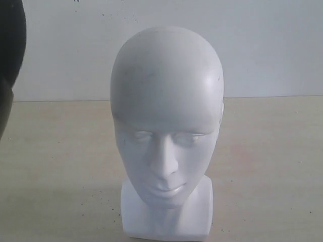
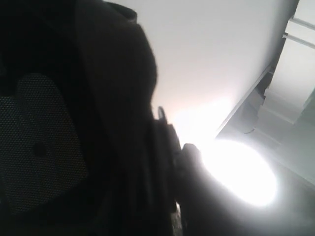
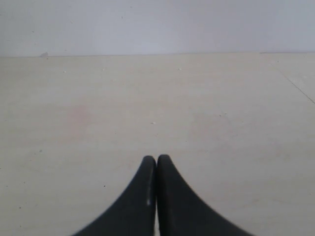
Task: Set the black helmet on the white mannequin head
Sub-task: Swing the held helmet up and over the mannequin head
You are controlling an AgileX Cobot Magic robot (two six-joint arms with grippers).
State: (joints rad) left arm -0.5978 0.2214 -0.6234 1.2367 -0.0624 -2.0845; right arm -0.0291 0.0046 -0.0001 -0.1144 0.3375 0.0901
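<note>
The white mannequin head (image 1: pixel 166 116) stands upright on its blocky neck base on the table, facing the exterior camera, bare on top. The black helmet (image 1: pixel 10 50) hangs in the air at the far left edge, only partly in frame and apart from the head. In the left wrist view the helmet (image 2: pixel 98 98) fills the left half, dark, with its mesh-padded lining (image 2: pixel 39 142) showing. My left gripper (image 2: pixel 172 147) is a dim shape clamped on the helmet's rim. My right gripper (image 3: pixel 156 160) is shut and empty, low over bare table. Neither gripper shows in the exterior view.
The pale wooden table (image 1: pixel 272 151) stretches around the head, with a white wall (image 1: pixel 262 45) behind it. The left wrist view looks up at a ceiling, a bright lamp (image 2: pixel 241 172) and white cabinets (image 2: pixel 295 73).
</note>
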